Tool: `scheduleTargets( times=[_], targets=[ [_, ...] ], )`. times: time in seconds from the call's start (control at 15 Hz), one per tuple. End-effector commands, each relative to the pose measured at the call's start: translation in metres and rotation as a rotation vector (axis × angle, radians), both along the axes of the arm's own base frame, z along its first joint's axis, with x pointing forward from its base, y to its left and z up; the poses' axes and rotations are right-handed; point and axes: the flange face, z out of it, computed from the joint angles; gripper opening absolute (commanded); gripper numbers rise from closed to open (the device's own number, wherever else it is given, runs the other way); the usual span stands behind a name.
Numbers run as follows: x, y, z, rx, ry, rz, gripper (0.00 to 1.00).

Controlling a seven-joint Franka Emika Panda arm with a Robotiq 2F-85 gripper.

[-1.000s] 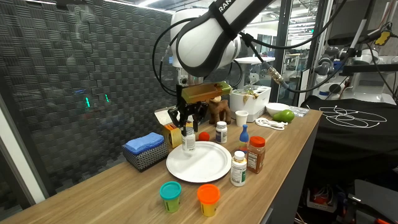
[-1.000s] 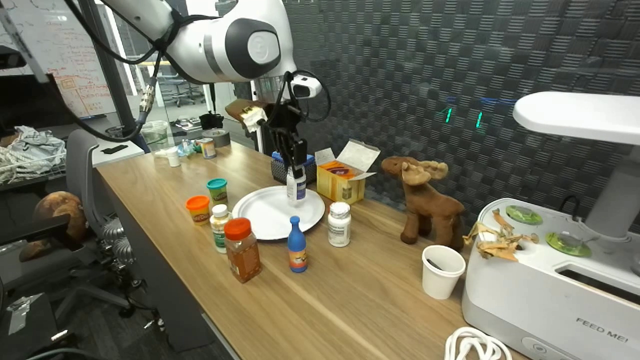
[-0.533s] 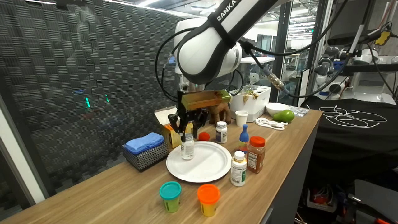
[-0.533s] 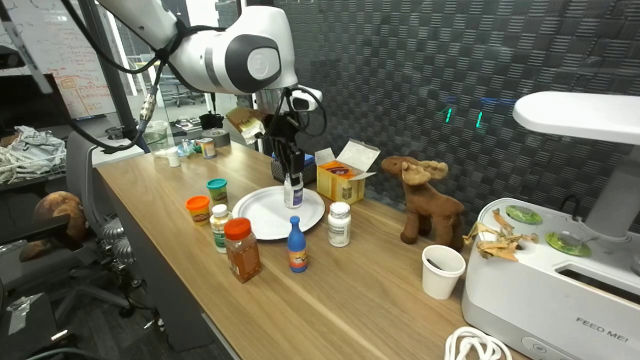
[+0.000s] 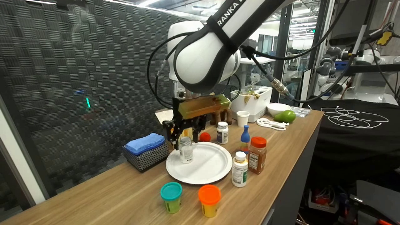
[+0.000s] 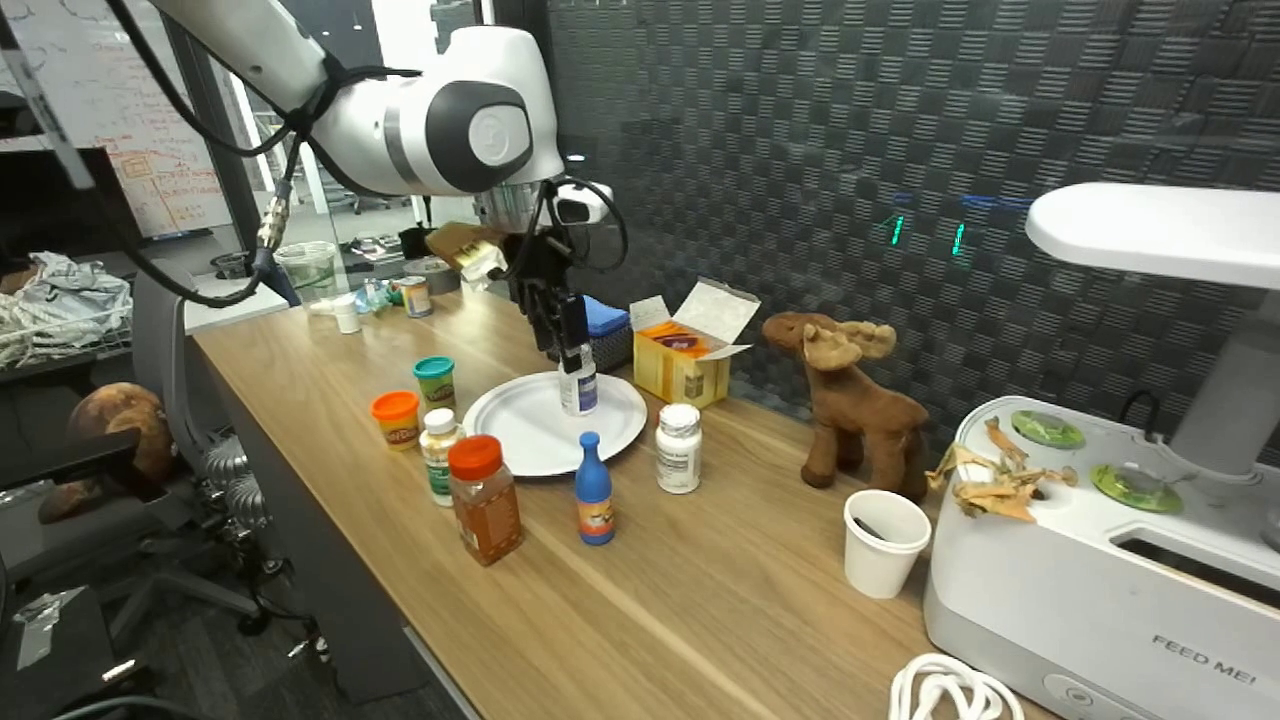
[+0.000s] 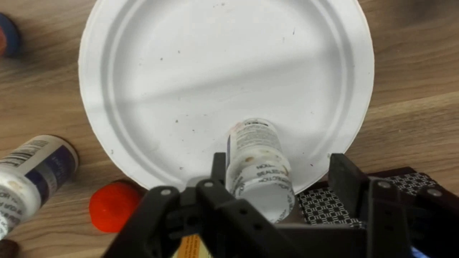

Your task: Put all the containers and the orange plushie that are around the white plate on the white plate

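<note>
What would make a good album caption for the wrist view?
Open gripper astride a white bottle standing on the white plate, with the orange plushie beside the plate.

Scribbled whiteboard and background robot arm suggest a lab.

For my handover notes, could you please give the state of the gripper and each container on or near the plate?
Gripper: open
Bottle on the plate: capped
Purple-label bottle off the plate: capped
Green-label bottle: capped
Red-lidded jar: closed
Blue bottle: upright
Teal-lidded cup: closed
Orange-lidded cup: closed
Yellow box: flaps open
Patterned box: unclear
</note>
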Motion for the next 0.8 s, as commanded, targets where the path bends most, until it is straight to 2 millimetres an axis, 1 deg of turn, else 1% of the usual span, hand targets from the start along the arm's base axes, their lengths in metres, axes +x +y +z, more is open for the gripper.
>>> scheduleTargets(
  times=[0.0,0.13,0.33,0.53,0.73],
  targets=[
    [-0.013,0.027,0.038,-0.065,-0.063,0.08,1.0],
    [-0.024,0.051,0.061,-0.081,-0.086,0.128,1.0],
    [-0.047,0.083,0.083,-0.096,-0.067,0.134,1.0],
    [-0.072,0.107,0.084,-0.059,-0.001,0.103,1.0],
    [-0.092,0.122,0.06,0.022,0.078,0.1,1.0]
  ],
)
